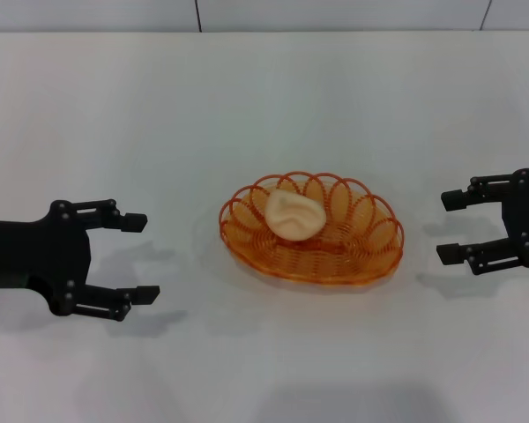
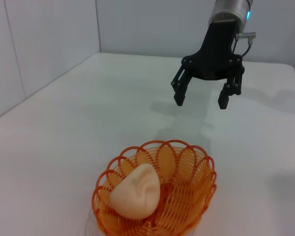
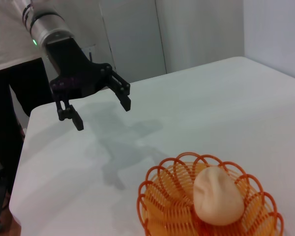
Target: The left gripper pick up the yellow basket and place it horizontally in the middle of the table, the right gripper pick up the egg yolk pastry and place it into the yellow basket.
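Observation:
The yellow basket (image 1: 313, 231) lies lengthwise across the middle of the white table (image 1: 264, 97). The egg yolk pastry (image 1: 294, 214) rests inside it, toward its left half. Both also show in the left wrist view, basket (image 2: 187, 196) and pastry (image 2: 136, 192), and in the right wrist view, basket (image 3: 162, 196) and pastry (image 3: 217, 195). My left gripper (image 1: 141, 257) is open and empty, left of the basket and apart from it; it shows in the right wrist view (image 3: 101, 111). My right gripper (image 1: 449, 226) is open and empty, right of the basket; it shows in the left wrist view (image 2: 200, 101).
White wall panels (image 1: 335, 13) stand behind the table's far edge. A person in a light top and dark trousers (image 3: 19, 98) stands beyond the table's end in the right wrist view.

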`<state>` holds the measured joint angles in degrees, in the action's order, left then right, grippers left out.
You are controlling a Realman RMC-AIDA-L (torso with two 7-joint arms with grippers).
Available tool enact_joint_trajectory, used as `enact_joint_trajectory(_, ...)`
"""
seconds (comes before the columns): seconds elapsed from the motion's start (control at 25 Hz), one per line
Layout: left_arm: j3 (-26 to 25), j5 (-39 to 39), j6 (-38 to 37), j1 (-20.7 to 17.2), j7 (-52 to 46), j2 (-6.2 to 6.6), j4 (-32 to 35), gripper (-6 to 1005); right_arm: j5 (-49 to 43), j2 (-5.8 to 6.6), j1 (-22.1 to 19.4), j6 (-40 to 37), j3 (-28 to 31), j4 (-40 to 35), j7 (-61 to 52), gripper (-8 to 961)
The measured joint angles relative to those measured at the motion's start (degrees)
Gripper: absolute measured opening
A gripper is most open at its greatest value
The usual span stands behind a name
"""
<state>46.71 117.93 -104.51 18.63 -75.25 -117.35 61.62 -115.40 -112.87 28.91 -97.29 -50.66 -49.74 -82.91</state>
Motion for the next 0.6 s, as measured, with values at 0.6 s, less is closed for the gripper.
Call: enact_joint_trajectory(0.6,0.0,0.4,0.0,1.0,0.5,0.57,-2.5,884,-0.4,-0.17,0.0,0.2,0.1,0.2,0.6,778)
